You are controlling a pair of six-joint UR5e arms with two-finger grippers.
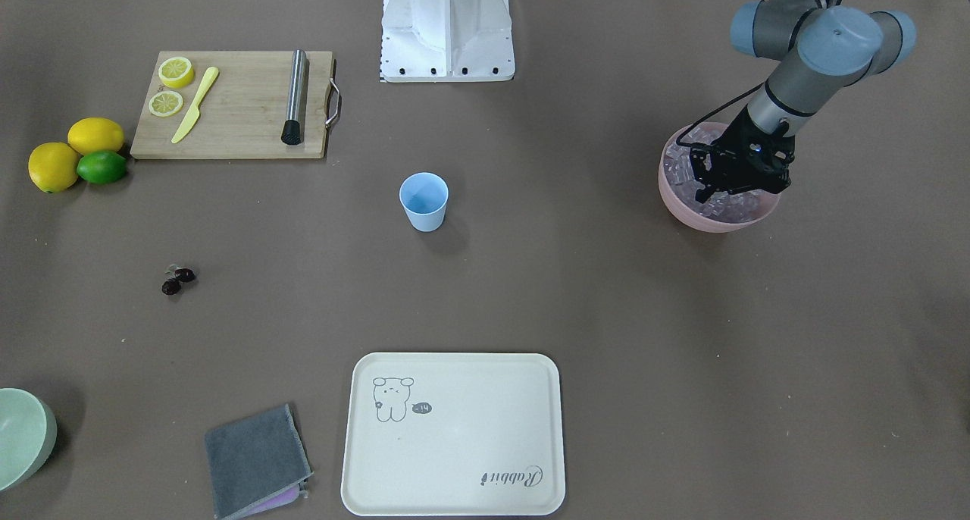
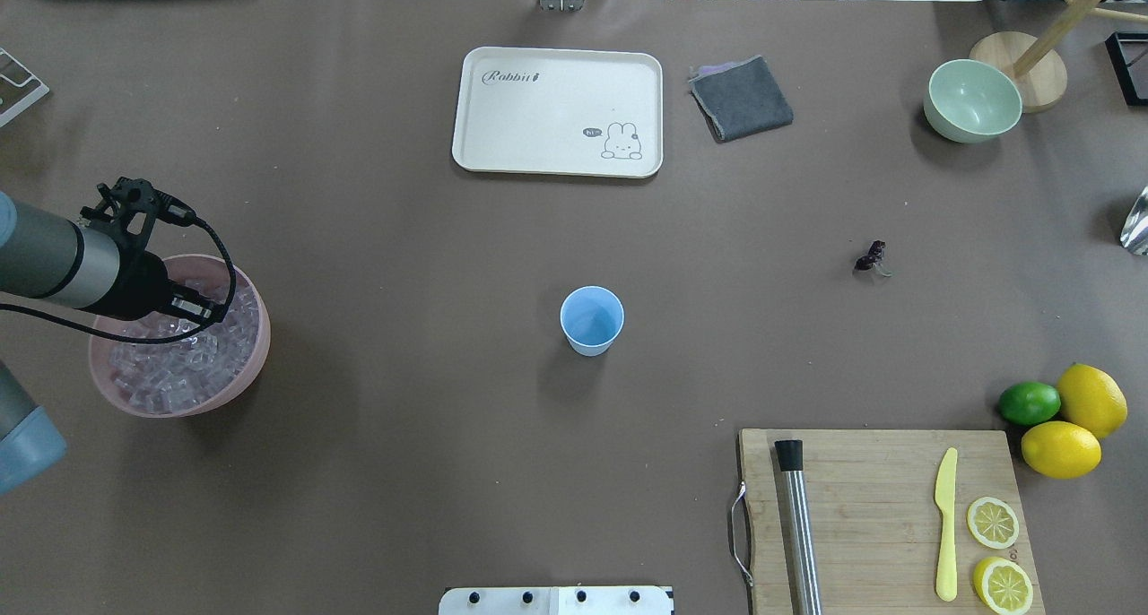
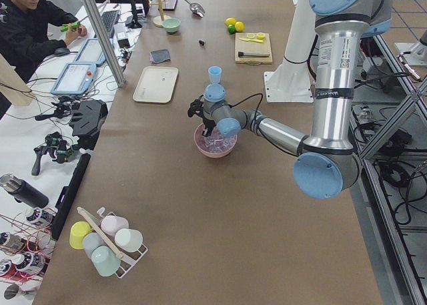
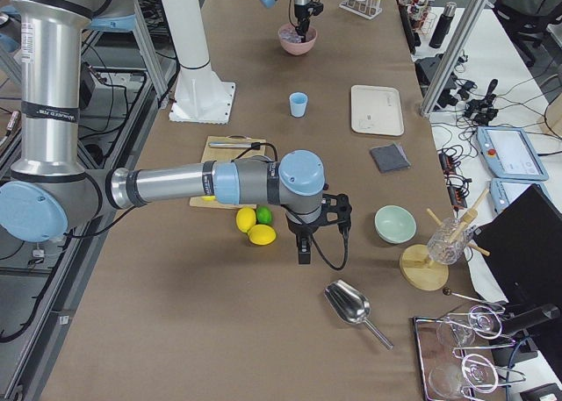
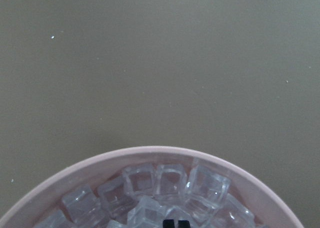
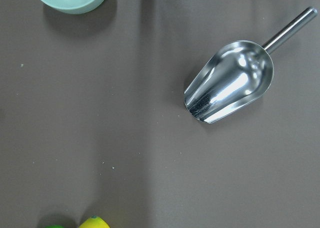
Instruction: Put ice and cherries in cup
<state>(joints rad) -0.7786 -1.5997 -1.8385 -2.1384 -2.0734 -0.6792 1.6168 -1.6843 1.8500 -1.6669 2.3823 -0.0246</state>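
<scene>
The light blue cup point(image 1: 423, 202) stands upright and empty mid-table, also in the overhead view point(image 2: 592, 321). The dark cherries point(image 1: 178, 280) lie on the table apart from it point(image 2: 871, 257). The ice point(image 2: 179, 373) fills a pink bowl point(image 2: 256, 355) at the table's left end. My left gripper point(image 1: 712, 186) reaches down into the bowl; in the left wrist view its fingertips point(image 5: 171, 223) sit close together over the ice point(image 5: 170, 188), with nothing seen between them. My right gripper point(image 4: 304, 257) shows only in the exterior right view, near the lemons; it is open.
A cream tray point(image 2: 556, 111), grey cloth point(image 2: 741, 98) and pale green bowl point(image 2: 972, 100) lie on the far side. A cutting board point(image 2: 879, 516) holds a muddler, yellow knife and lemon halves. Lemons and a lime point(image 2: 1029, 402) lie beside it. A metal scoop point(image 6: 230, 83) lies below the right wrist.
</scene>
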